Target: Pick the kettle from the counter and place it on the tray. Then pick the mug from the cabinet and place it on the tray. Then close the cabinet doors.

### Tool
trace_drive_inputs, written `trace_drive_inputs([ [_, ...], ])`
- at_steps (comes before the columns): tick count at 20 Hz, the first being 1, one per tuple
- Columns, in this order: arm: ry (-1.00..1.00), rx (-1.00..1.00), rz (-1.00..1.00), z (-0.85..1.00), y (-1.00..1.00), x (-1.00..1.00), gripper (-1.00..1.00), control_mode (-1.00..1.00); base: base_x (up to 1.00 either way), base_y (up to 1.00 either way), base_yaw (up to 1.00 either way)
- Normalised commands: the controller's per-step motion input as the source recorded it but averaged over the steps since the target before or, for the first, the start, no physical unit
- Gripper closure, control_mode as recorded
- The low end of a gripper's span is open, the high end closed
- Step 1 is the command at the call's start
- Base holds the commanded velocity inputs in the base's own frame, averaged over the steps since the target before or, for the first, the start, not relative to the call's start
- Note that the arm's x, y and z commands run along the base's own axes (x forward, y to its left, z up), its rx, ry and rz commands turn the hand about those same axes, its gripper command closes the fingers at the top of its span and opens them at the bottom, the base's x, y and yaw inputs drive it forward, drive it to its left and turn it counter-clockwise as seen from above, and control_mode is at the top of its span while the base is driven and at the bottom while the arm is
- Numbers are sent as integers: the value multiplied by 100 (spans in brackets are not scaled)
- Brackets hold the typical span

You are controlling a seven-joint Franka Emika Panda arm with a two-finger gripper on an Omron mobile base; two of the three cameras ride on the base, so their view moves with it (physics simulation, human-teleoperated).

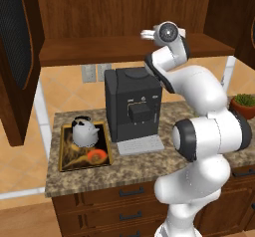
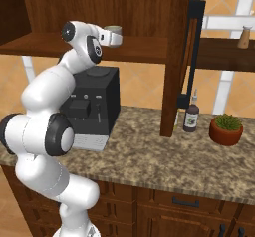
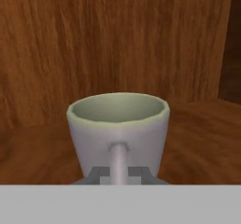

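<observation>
Grey mug [image 3: 117, 133] sits centre frame on the cabinet [image 2: 134, 49] shelf, and my end effector [image 3: 119, 171] is pinched tight on its thin handle. That slim hold could let the mug swing or slip as I lift out, clipping the kettle [image 1: 83, 131] already on the tray [image 1: 64, 154], lower left.

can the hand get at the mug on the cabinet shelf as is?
Likely yes: the hand is already at the mug, shut on its handle; the cabinet stands open.
</observation>
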Motion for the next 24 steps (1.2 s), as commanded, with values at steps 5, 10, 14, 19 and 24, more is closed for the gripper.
trace_drive_inputs([
  [5,-3,5,0,0,1,-45,100,-100,0,0,0],
  [10,-8,3,0,0,17,-60,100,-100,0,0,0],
  [14,-10,2,-6,0,51,-69,100,-100,0,0,0],
  [19,-6,3,-11,0,62,-76,100,-100,0,0,0],
  [24,0,2,-15,-7,69,-61,100,-100,0,0,0],
])
